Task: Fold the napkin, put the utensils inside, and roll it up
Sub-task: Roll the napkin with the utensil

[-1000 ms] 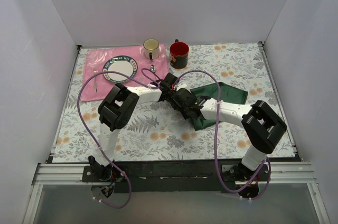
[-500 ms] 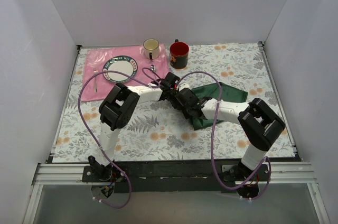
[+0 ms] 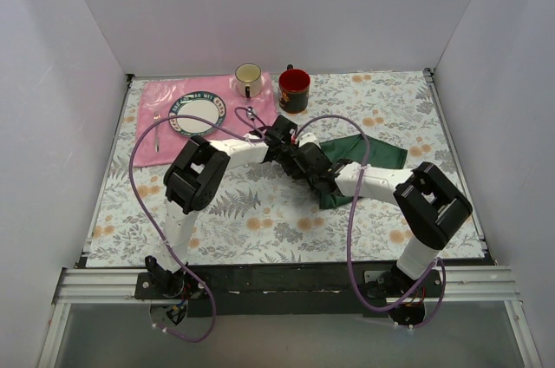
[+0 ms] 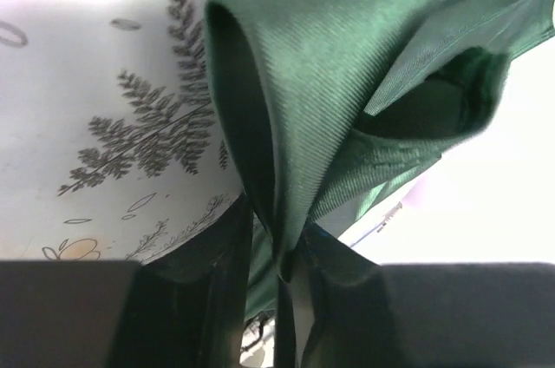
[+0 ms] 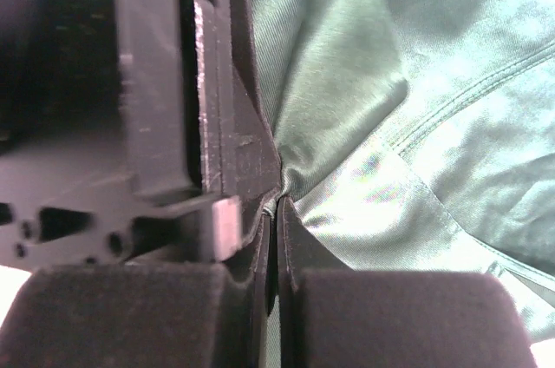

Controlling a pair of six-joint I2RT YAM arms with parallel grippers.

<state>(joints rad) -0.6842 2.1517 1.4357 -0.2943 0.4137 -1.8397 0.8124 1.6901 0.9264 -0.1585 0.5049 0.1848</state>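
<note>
We see the right tool [image 5: 276, 207], open a moment ago, now clamped on the napkin [image 3: 371, 153], which lies bunched toward 3 o'clock on the counter [image 3: 251, 212]. The left tool [image 4: 277, 238] seemingly pinches a raised fold too. We judge the fold ready to begin.

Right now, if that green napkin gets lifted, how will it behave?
Probably floppy: the napkin drapes in folds from the left gripper. Likely light: a small pinch at the right gripper bunches it. Its sheen suggests it may slip.
</note>
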